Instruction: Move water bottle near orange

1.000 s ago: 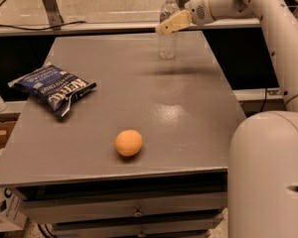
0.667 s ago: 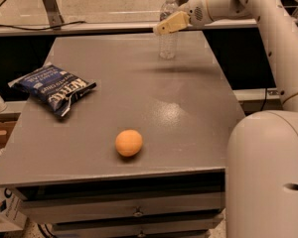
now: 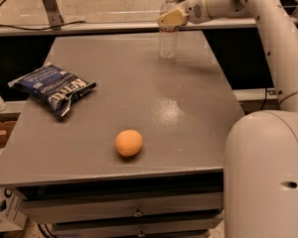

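The water bottle (image 3: 167,39) is clear with a white cap and stands upright at the far edge of the grey table (image 3: 188,108). My gripper (image 3: 170,19) reaches in from the right at the bottle's shoulder and overlaps its upper part. The orange (image 3: 128,143) lies near the table's front edge, far from the bottle and towards the camera.
A blue chip bag (image 3: 53,88) lies on the table's left side. My white arm and base (image 3: 268,172) fill the right side. Drawers (image 3: 134,209) sit under the tabletop. A rail and a metal post (image 3: 48,4) run behind the table.
The gripper has edged slightly left against the bottle. The bottle, orange and chip bag have not moved.
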